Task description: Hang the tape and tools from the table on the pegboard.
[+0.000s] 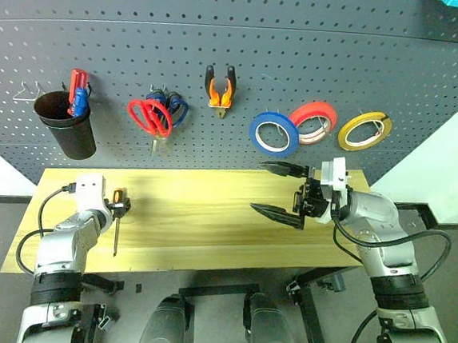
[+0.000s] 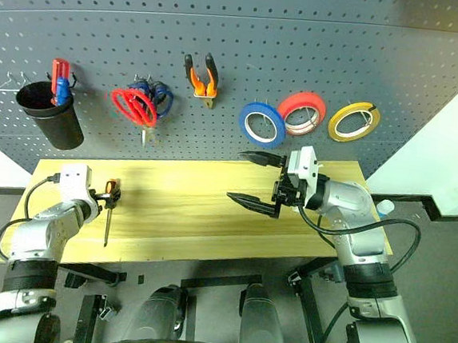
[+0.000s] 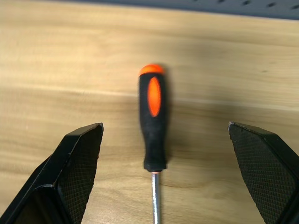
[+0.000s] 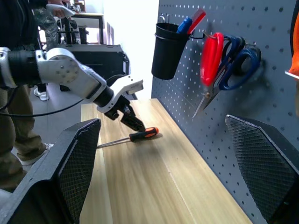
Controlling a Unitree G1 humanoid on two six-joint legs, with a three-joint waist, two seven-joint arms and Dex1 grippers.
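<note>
A slim screwdriver (image 3: 153, 122) with a black-and-orange handle lies flat on the light wooden table (image 1: 209, 210), near its left end. My left gripper (image 3: 166, 128) hovers just over the handle, open, one finger on each side and neither touching it. At mid-right my right gripper (image 1: 269, 189) is held above the table, pointing left, open and empty. The blue tape (image 1: 274, 133), the red-handled scissors (image 1: 149, 116) and the orange-and-black pliers (image 1: 220, 89) hang on the dark grey pegboard (image 1: 304, 50).
A red roll (image 1: 314, 121) and a yellow roll (image 1: 364, 130) hang right of the blue tape. Blue-handled scissors (image 1: 174, 106) hang behind the red ones. At the board's left, a black cup (image 1: 66, 121) holds red and blue handles. A person (image 4: 14, 28) stands beyond the table's left end.
</note>
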